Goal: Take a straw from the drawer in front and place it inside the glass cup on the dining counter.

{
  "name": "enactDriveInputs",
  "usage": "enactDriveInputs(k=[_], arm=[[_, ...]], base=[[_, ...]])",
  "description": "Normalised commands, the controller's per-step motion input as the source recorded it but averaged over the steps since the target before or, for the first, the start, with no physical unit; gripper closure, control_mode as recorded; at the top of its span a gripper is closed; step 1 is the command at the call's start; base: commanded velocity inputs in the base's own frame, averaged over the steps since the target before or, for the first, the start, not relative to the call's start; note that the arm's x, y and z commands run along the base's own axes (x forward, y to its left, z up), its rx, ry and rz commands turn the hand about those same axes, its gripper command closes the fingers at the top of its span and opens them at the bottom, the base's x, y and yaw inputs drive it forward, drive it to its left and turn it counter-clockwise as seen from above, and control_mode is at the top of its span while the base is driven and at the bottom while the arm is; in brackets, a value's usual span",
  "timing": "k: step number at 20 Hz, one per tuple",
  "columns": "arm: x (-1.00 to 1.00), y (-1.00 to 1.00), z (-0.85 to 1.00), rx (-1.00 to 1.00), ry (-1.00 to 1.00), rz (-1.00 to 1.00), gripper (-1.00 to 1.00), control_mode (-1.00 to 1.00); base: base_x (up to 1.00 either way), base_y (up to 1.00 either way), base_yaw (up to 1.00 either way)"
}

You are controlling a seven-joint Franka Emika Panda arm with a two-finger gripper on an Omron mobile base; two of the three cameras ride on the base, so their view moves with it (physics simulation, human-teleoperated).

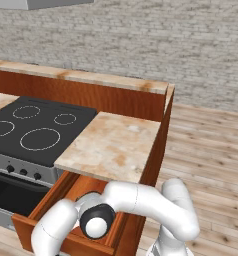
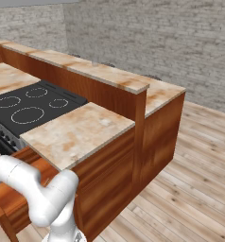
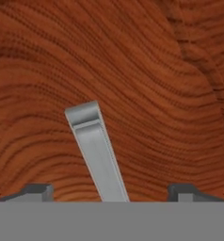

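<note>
Handle sits on the wooden front of the open drawer [image 1: 46,202], a grey bar between the spread fingertips [image 3: 36,192] of the gripper [image 3: 111,193] — jaws released, nothing grasped. From it, the tip points to 11 o'clock. Lifting the straw and the glass cup remain — no writing readable

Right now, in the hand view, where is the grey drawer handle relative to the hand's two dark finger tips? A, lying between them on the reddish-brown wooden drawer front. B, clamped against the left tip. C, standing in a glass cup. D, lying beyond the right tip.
A: the grey drawer handle lies slanted on the reddish-brown wooden drawer front, in the gap of the open hand, touching neither tip.
</note>
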Motion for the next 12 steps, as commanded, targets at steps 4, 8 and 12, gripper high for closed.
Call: enactDriveInputs(k=[4,8,12], arm=[[-0.14,0.00,0.08,0.00,0.00,-0.03,-1.00,-1.00],[-0.04,0.00,0.17,0.00,0.00,-0.04,-1.00,-1.00],[-0.02,0.00,0.29,0.00,0.00,-0.05,-1.00,-1.00]], base=[[0.00,0.00,0.00],[0.00,0.00,0.00],[0.00,0.00,0.00]])
